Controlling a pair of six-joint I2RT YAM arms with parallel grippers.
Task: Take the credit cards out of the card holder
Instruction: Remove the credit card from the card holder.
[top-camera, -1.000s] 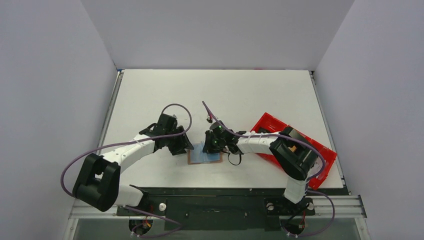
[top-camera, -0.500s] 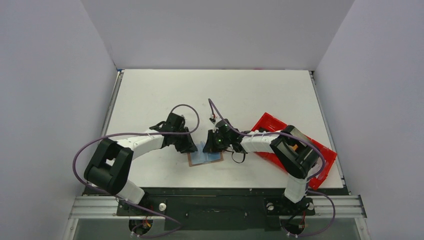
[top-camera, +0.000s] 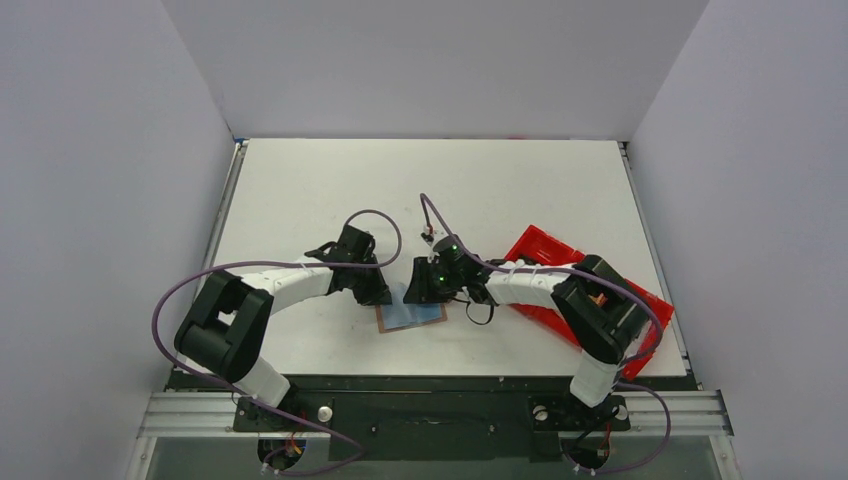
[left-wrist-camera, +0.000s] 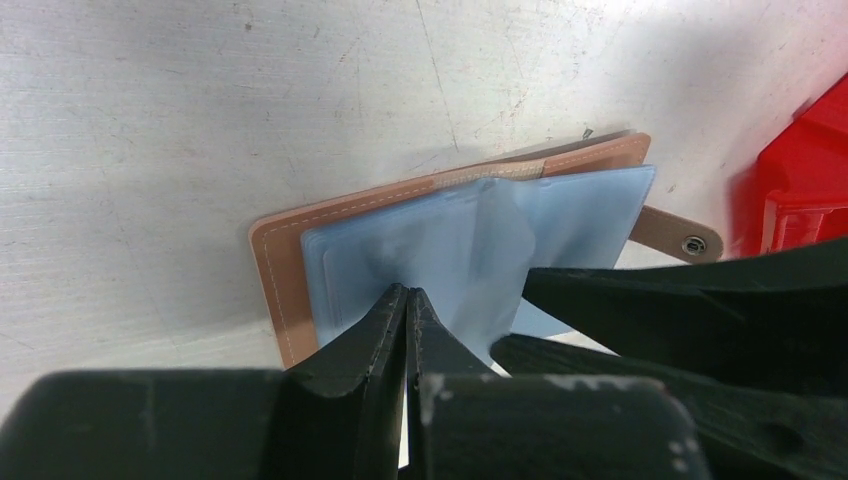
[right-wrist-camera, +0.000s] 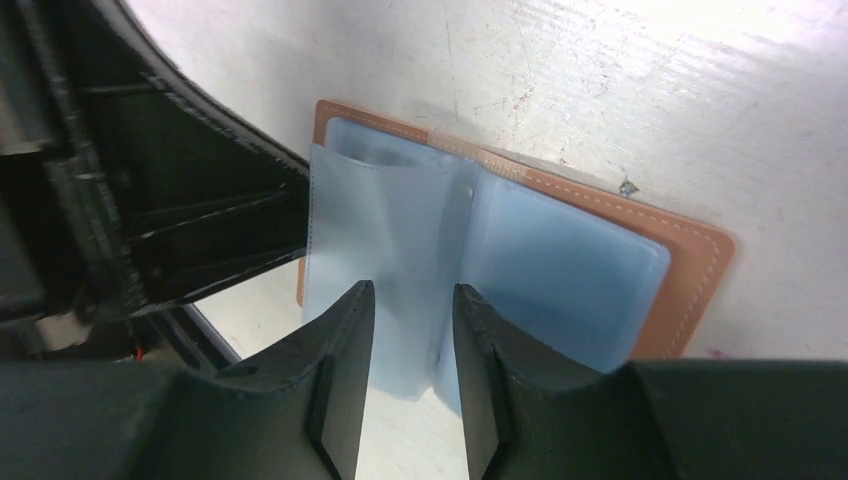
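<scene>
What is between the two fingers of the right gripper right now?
Nothing: a lifted light blue sleeve of the open card holder lies beyond the tips of the spread fingers of the right gripper, as the right wrist view shows.

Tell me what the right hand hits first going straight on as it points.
Most likely the raised light blue plastic sleeve of the brown leather card holder, lying just beyond the fingertips of the right hand.

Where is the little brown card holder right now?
In the top view the card holder lies open on the table near its front edge, between the left hand and right hand, left of the red tray.
</scene>
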